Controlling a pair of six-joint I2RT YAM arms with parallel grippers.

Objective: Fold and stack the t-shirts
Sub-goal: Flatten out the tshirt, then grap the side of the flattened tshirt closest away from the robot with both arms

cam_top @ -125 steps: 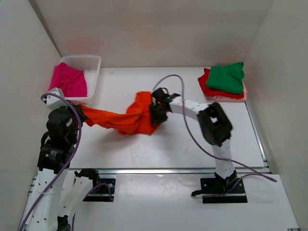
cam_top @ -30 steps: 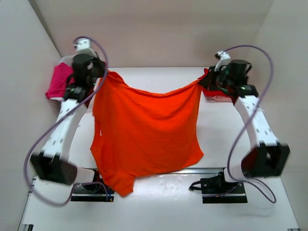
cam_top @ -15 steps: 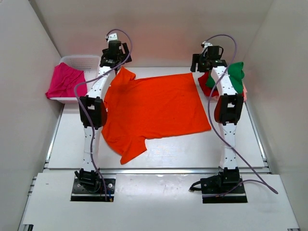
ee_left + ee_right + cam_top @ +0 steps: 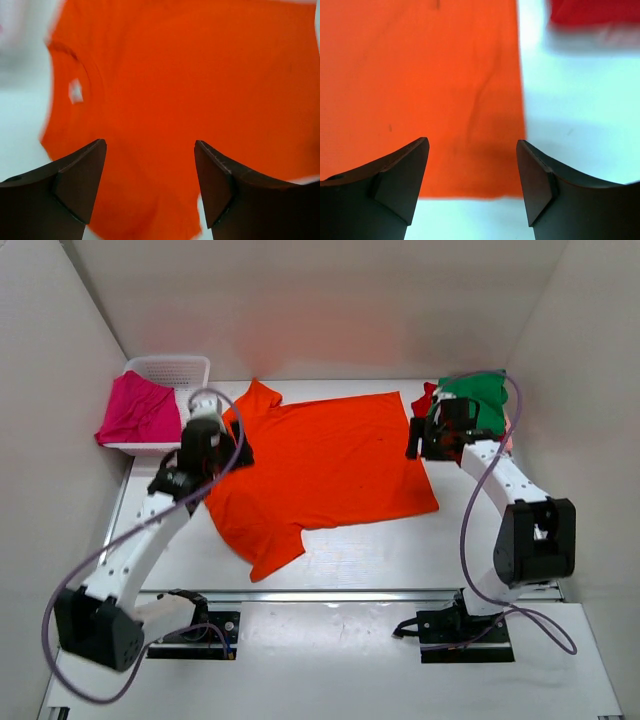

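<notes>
An orange t-shirt (image 4: 320,465) lies spread flat on the white table, collar to the left and one sleeve pointing at the near edge. My left gripper (image 4: 228,447) hovers open over its collar side, and the left wrist view shows the orange cloth (image 4: 190,75) below the open left gripper (image 4: 150,150). My right gripper (image 4: 420,440) hangs open above the shirt's right hem (image 4: 420,75), with nothing between the jaws of the right gripper (image 4: 472,147). A magenta t-shirt (image 4: 140,410) lies in the basket. A green t-shirt (image 4: 475,390) tops a red one (image 4: 430,405).
The white mesh basket (image 4: 170,362) stands at the far left against the wall. The folded stack sits at the far right corner; its red edge (image 4: 590,12) shows in the right wrist view. White walls close in the table on three sides.
A second ago both grippers held the orange t-shirt up in the air. They have since let go, the shirt lies flat, and both arms have drawn back toward the near side.
</notes>
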